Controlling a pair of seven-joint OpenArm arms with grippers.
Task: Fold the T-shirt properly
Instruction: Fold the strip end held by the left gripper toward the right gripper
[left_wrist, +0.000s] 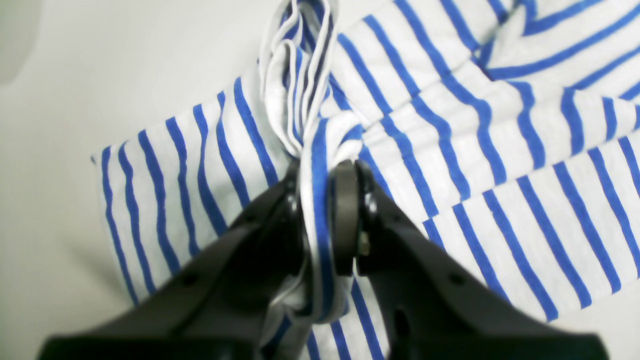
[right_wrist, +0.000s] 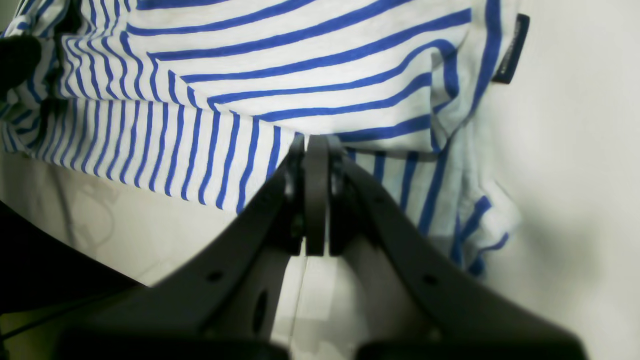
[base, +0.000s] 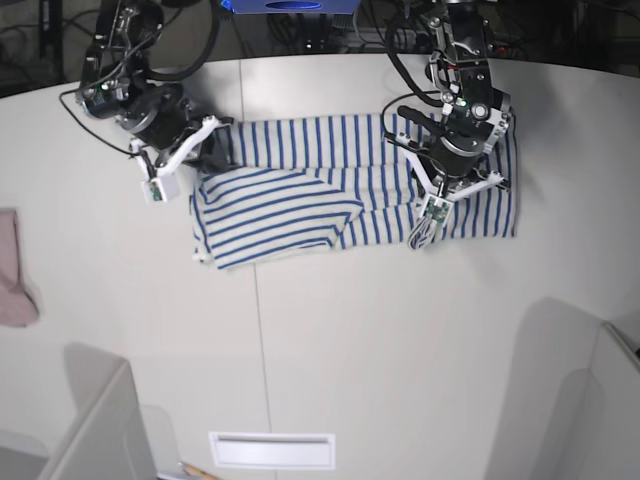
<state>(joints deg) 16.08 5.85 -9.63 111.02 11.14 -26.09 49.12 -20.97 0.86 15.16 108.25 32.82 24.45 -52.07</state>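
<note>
The white T-shirt (base: 300, 190) with thin blue stripes lies across the far half of the table, partly folded over itself. My left gripper (left_wrist: 320, 167) is shut on a bunched fold of the T-shirt (left_wrist: 450, 125), and cloth runs between its fingers; in the base view it (base: 440, 192) is over the shirt's right part. My right gripper (right_wrist: 315, 150) is shut, its tips at a folded edge of the T-shirt (right_wrist: 300, 60); in the base view it (base: 200, 152) is at the shirt's left end. A dark label (right_wrist: 510, 50) hangs at the shirt's edge.
A small pinkish cloth (base: 12, 270) lies at the table's left edge. Grey panels (base: 95, 420) rise at the near left and near right (base: 570, 390). A white slot plate (base: 272, 450) sits at the near edge. Cables and equipment stand behind the table.
</note>
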